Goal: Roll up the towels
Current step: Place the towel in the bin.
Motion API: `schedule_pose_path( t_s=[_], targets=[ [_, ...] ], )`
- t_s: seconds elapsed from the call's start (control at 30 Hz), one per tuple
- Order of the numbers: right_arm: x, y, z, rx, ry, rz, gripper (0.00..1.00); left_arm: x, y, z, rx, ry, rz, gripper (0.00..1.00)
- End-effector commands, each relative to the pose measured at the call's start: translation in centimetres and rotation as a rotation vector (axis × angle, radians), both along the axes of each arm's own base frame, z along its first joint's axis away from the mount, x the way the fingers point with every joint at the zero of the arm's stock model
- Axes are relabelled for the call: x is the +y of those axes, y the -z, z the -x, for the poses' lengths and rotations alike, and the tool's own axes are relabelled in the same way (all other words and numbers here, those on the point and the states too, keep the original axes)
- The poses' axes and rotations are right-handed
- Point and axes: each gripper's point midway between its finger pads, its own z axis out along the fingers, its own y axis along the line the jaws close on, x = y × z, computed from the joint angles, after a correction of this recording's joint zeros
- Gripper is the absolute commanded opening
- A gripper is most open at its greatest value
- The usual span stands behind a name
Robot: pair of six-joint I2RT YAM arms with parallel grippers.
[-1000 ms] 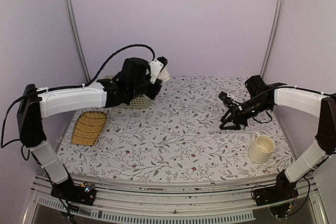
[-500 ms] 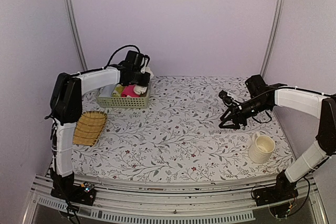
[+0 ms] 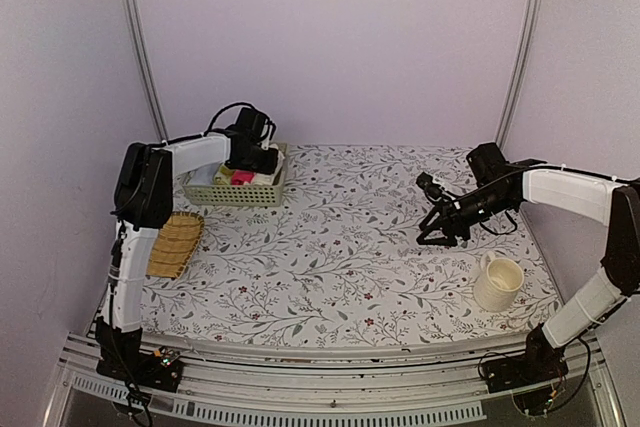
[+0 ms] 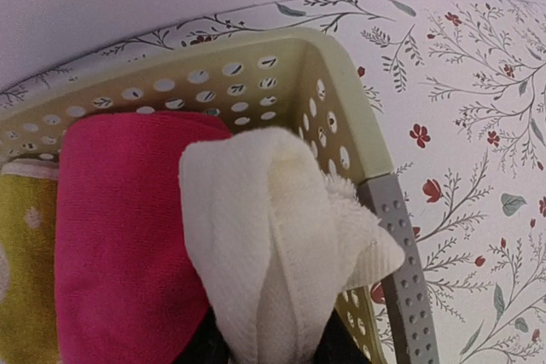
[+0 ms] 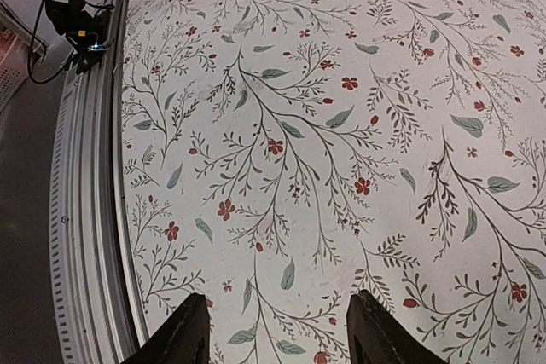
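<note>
Apparently at the stowing step, the left end effector point(image 4: 266, 345), bottom centre of its wrist view, grasps the cream-white towel point(image 4: 264, 228) at the basket point(image 4: 337, 117) beside the pink towel point(image 4: 119, 236), needing a clean release next; the right end effector point(image 5: 277, 330) hangs released.

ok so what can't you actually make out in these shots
- Left wrist view: the left fingers are nearly all buried under the white towel. The pink towel is cut off by the bottom edge. A yellow cloth is cut off by the left edge and unidentifiable.
- Top view: the left arm covers much of the basket, and its contents are too small to read.
- Right wrist view: only the tips of the right fingers show, at the bottom edge.
</note>
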Motion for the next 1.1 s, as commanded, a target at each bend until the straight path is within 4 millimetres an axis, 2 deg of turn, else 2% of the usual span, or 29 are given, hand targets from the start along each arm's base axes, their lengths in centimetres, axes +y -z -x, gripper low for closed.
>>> schedule_pose_path(
  t_s=[0.0, 0.3, 0.43, 0.5, 0.7, 0.83, 1.07],
  targets=[
    [-0.1, 0.7, 0.0, 0.016, 0.000, 0.000, 0.57, -0.2, 2.2, -0.5, 0.050, -0.005, 0.018, 0.14],
    [-0.1, 0.9, 0.0, 0.027, -0.003, 0.003, 0.58, 2.9, 5.6, -0.7, 0.099, -0.180, -0.074, 0.16],
    [-0.1, 0.8, 0.0, 0.027, -0.003, 0.003, 0.58, 4.2, 6.2, -0.6, 0.115, -0.221, -0.151, 0.17],
    [-0.1, 0.8, 0.1, 0.028, -0.005, 0.001, 0.58, 3.7, 6.2, -0.5, 0.113, -0.186, -0.136, 0.21],
    [-0.1, 0.9, 0.1, 0.029, -0.005, 0.003, 0.58, 0.0, 5.9, -0.3, 0.130, -0.059, -0.017, 0.36],
    [-0.1, 0.8, 0.1, 0.027, -0.005, 0.003, 0.58, -0.5, 5.1, 0.0, 0.124, -0.041, -0.002, 0.47],
    [-0.1, 0.8, 0.1, 0.027, -0.006, 0.004, 0.59, -0.6, 3.0, 0.0, 0.103, -0.046, 0.021, 0.54]
  ],
)
